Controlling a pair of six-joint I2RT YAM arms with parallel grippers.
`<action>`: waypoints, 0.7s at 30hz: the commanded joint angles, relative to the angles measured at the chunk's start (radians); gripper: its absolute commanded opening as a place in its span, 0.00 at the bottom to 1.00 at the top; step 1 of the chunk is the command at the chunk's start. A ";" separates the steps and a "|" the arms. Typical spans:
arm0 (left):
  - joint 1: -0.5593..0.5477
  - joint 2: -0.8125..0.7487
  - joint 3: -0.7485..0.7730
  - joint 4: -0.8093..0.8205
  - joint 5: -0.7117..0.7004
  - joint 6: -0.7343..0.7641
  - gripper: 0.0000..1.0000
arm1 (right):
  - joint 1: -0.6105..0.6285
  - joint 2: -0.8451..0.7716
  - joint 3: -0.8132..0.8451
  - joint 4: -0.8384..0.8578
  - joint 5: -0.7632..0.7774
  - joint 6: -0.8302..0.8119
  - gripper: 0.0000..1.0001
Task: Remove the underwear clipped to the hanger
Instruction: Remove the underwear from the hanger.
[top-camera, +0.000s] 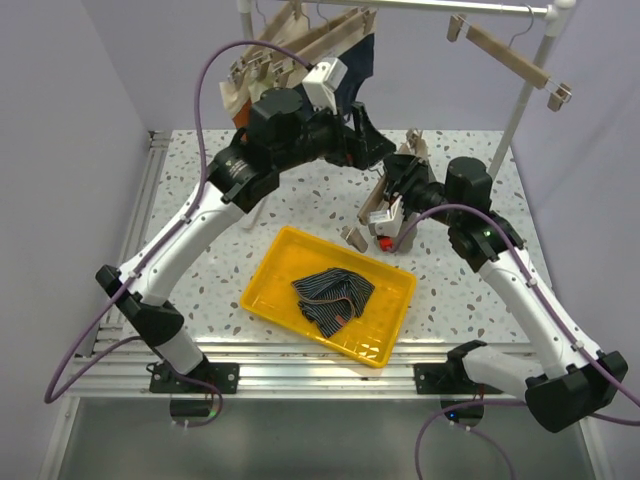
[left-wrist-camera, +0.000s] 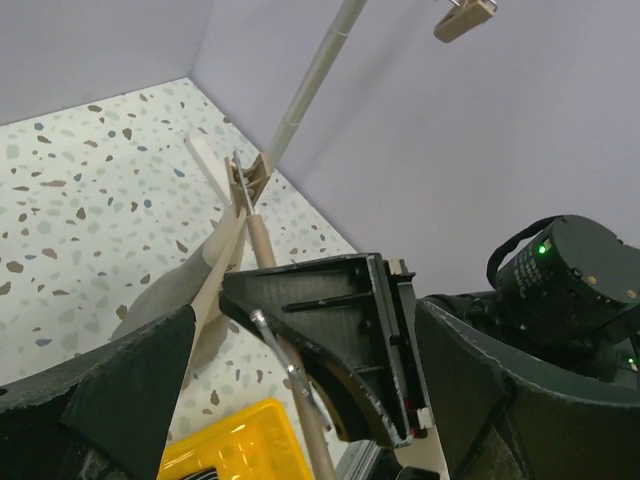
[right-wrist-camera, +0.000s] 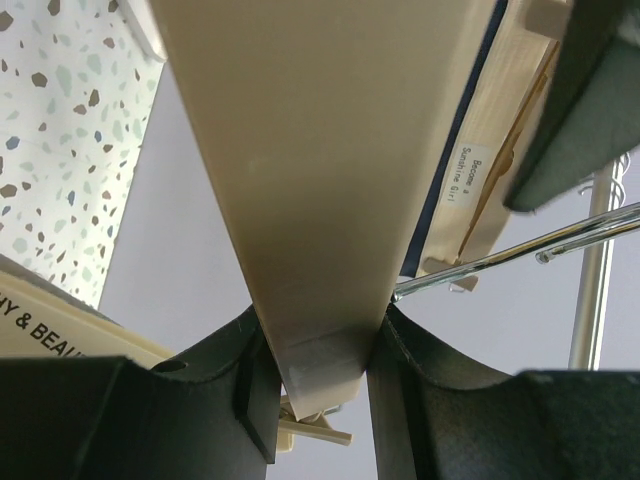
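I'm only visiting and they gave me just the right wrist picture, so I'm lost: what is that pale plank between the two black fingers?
Observer: It is a wooden hanger. The right gripper holds it over the speckled table, away from the rack.
Operator: Has any underwear come off?
Observer: One striped navy pair lies in a yellow tray at the front of the table.
Operator: And the other arm?
Observer: The left gripper is open and close to the hanger's far end, holding nothing.
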 joint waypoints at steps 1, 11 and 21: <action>-0.038 0.052 0.138 -0.088 -0.081 0.056 0.93 | 0.010 0.003 0.046 0.069 0.002 -0.011 0.00; -0.100 0.133 0.293 -0.288 -0.233 0.160 0.78 | 0.011 0.016 0.058 0.073 0.030 0.024 0.00; -0.129 0.152 0.302 -0.317 -0.324 0.191 0.61 | 0.013 0.012 0.057 0.072 0.042 0.046 0.00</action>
